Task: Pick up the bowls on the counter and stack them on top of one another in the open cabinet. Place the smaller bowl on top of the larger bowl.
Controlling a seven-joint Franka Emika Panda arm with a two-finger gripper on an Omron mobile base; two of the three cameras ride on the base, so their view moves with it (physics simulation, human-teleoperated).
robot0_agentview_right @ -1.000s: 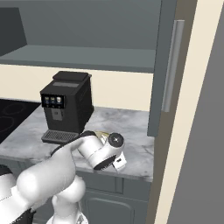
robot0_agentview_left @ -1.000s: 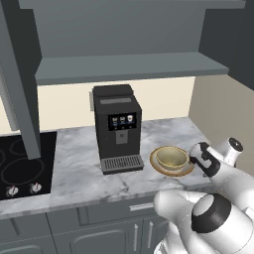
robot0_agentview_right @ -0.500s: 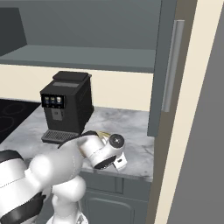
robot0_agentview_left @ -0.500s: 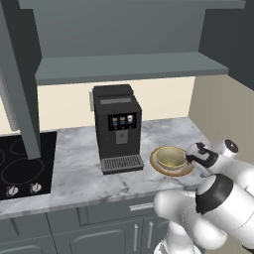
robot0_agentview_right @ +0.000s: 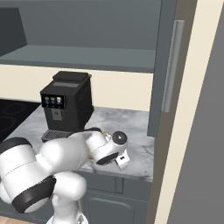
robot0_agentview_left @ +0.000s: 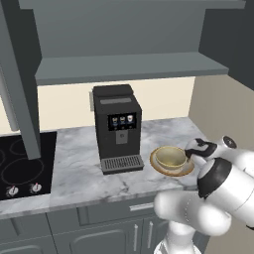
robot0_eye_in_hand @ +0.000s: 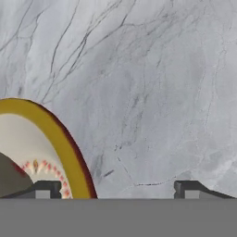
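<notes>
1. Your gripper [robot0_eye_in_hand: 113,189] hangs low over the desk [robot0_agentview_left: 79,163] with its fingertips [robot0_eye_in_hand: 46,189] spread wide and nothing between them; one tip sits over the inside of the larger bowl [robot0_eye_in_hand: 44,148], the other over bare marble, so the orange rim lies between them.
2. You have the smaller bowl [robot0_agentview_left: 170,157] resting inside the larger bowl [robot0_agentview_left: 171,167] on the desk, just right of the coffee machine [robot0_agentview_left: 117,126]. Neither is yet on the shelf of the open cabinet [robot0_agentview_left: 129,67] above.
3. Risk: closing here would pinch the wide bowl's thin sloping rim. I judge that a weak hold; the bowl could tilt on lifting and tip the small one out.
4. Risk: the stack stands near the desk's front edge, so a sideways nudge from a fingertip could shove it off.
5. The hand view gives you the rim's place between the tips, which the base views hide behind the wrist. The left base view gives you both bowls and the shelf; in the right base view the arm [robot0_agentview_right: 65,153] covers the bowls.
</notes>
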